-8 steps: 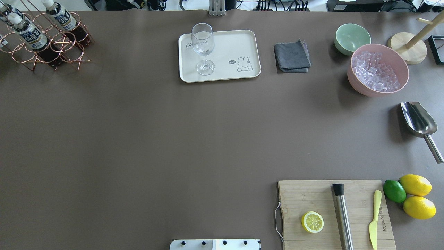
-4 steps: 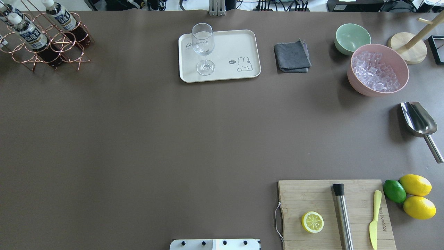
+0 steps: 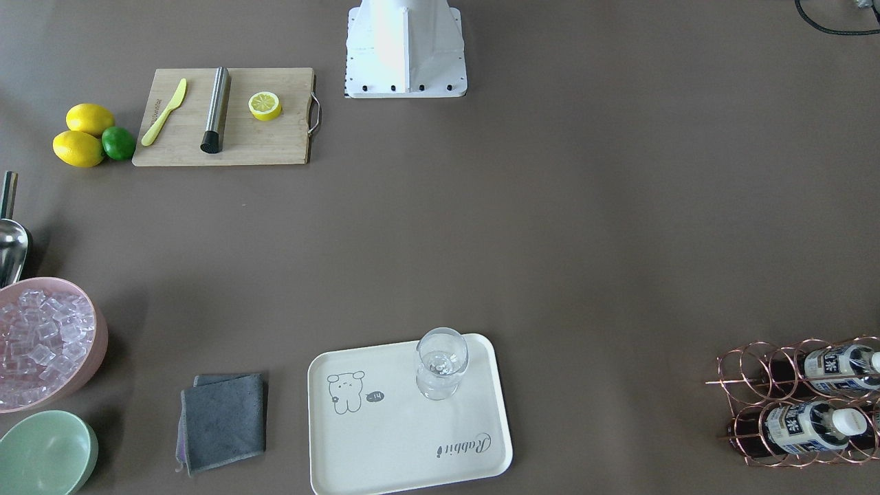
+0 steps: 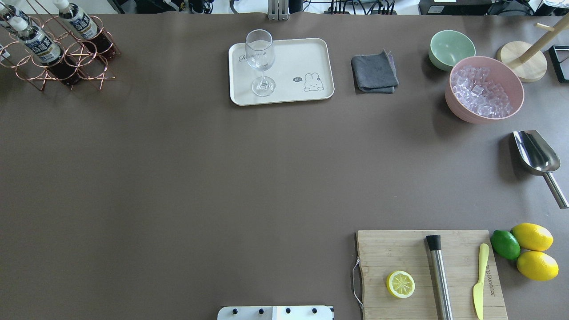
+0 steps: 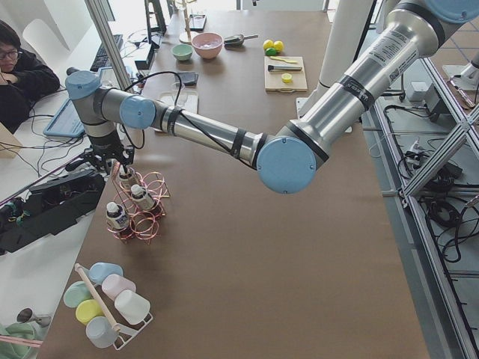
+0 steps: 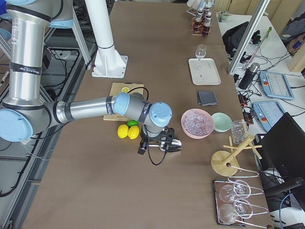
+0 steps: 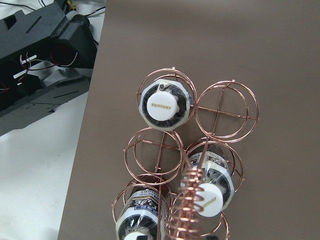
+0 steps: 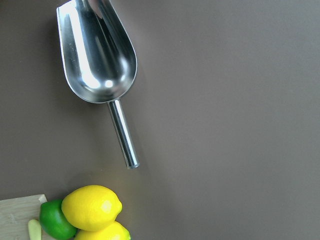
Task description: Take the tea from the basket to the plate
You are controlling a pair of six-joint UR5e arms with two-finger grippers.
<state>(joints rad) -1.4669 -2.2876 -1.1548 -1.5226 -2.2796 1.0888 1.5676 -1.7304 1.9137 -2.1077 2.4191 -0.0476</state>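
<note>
A: So, is your left pincer (image 5: 114, 161) open?
B: Yes, partly; I only see it side-on, hovering just over the basket (image 7: 186, 159), nothing visibly held. Reach step, I'd say. The tea (image 7: 165, 104) stands in its ring; next I must close on the basket's handle, before the tea goes to the plate (image 4: 306, 58)

"SUNTORY" on the white cap (image 7: 164, 106) of the tea (image 7: 177, 93); "Rabbit" in script on the cream plate (image 3: 395, 457)
</note>
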